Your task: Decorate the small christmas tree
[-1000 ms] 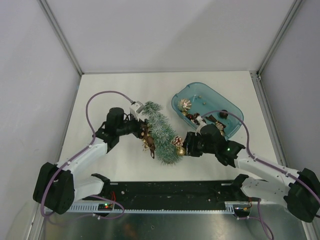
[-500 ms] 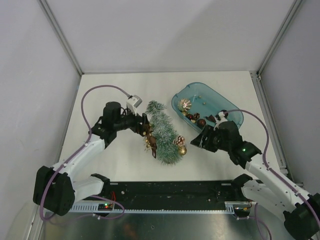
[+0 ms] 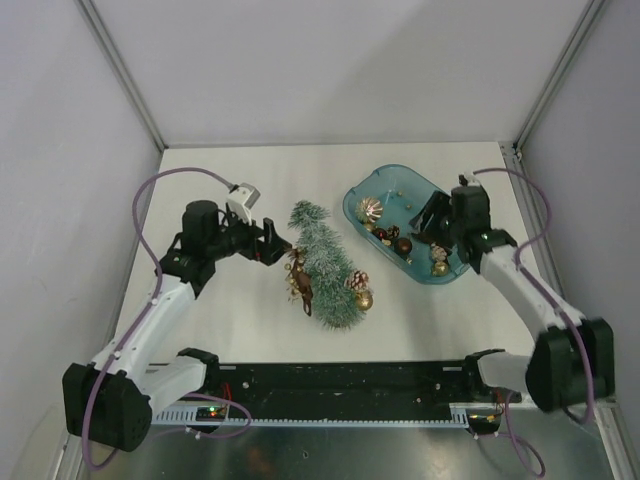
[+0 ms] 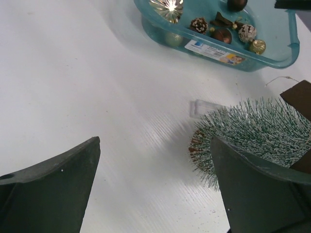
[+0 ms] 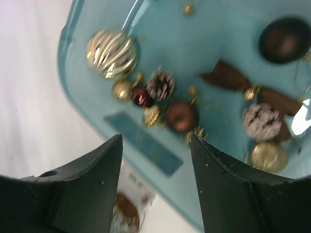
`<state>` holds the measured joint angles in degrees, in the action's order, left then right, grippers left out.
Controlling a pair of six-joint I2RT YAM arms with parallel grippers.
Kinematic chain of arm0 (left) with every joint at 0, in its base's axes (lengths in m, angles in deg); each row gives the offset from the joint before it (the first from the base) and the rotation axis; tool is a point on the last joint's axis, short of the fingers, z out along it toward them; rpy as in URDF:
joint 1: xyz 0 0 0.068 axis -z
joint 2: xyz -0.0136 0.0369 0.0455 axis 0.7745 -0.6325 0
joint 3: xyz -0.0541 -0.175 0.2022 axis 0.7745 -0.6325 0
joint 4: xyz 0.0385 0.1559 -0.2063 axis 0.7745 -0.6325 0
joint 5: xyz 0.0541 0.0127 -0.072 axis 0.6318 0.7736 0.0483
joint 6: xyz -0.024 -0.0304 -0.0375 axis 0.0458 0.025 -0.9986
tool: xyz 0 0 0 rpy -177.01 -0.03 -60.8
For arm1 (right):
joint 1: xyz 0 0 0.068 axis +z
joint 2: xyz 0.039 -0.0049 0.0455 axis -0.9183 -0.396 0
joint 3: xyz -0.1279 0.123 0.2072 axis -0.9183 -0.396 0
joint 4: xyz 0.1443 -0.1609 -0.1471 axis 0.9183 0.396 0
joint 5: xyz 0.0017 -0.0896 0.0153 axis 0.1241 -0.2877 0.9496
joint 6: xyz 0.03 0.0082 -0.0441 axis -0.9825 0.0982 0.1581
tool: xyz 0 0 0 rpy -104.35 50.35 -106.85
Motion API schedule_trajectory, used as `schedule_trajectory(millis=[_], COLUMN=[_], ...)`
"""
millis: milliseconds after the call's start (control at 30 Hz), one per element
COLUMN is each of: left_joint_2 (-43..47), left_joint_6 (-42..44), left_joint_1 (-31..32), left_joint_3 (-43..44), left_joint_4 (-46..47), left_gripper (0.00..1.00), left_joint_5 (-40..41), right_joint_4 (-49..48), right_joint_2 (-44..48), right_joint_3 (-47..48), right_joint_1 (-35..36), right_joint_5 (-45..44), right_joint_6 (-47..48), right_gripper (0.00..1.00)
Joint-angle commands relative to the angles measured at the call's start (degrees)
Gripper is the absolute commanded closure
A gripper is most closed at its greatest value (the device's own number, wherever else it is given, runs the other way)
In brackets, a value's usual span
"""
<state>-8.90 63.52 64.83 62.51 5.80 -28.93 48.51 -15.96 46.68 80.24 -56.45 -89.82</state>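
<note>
The small christmas tree (image 3: 325, 262) lies on its side mid-table, frosted green. On or against it are a pinecone (image 3: 356, 281), a gold ball (image 3: 364, 300) and a brown bow (image 3: 298, 282). My left gripper (image 3: 275, 244) is open and empty just left of the tree. In the left wrist view (image 4: 155, 189) the tree's bristles (image 4: 257, 131) are beside the right finger. My right gripper (image 3: 430, 216) is open and empty above the teal tray (image 3: 385, 176). In the right wrist view (image 5: 155, 155) it hangs over the tray's near wall (image 5: 141, 141).
The tray holds a gold ribbed ball (image 5: 112, 52), pinecones (image 5: 160, 85), brown balls (image 5: 181, 116), a dark ball (image 5: 284, 40), a bow (image 5: 233, 77) and small gold balls (image 5: 266, 155). A small clear plastic piece (image 4: 206, 108) lies by the tree. Booth walls enclose the table.
My right gripper has left the tree's right side and swung up and right to the tray. My left gripper has drawn back to the left, away from the tree.
</note>
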Motion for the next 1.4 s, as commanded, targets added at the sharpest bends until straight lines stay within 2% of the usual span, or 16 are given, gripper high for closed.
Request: schedule_trajectory(millis=[0,233,567,633,800,867,1100,1367], left_joint_2=[2.6,4.6,6.6,7.3,9.2,9.9,12.0,12.3], left_joint_6=[2.5,3.4,2.8,2.9,1.9,1.2,0.4,-0.2], left_joint_1=[-1.1,-2.4,-3.0,-3.1,-3.5,-4.0,-5.4,-5.9], left_joint_3=[3.1,2.9,0.5,0.0,-2.5,-3.4,-5.2,-6.4], left_joint_4=[-1.5,-2.7,-1.4,-1.0,1.1,1.7,2.7,3.7], left_gripper=[0.00,0.00,0.00,0.00,0.00,0.00,0.00,0.00], left_joint_5=[2.4,2.5,0.4,-0.1,-1.3,-1.8,-2.9,-4.9], right_joint_4=[-6.3,-6.7,-6.1,-5.4,-4.9,-4.9,-3.6,-3.6], right_joint_2=[-12.2,-23.8,-29.6,-29.8,-28.4,-26.9,-22.4,-17.9], right_joint_3=[6.9,10.1,10.1,10.1,10.1,10.1,10.1,10.1], right_joint_1=[-1.2,0.3,2.2,2.3,2.2,1.9,-1.6,-3.3], right_joint_5=[-7.5,-4.7,-0.6,-0.5,-2.1,-2.9,-6.0,-0.8], right_joint_6=[4.3,5.9,6.9,7.1,7.3,7.4,8.4,7.5], right_gripper=[0.38,0.37,0.42,0.46,0.69,0.75,0.78,0.80])
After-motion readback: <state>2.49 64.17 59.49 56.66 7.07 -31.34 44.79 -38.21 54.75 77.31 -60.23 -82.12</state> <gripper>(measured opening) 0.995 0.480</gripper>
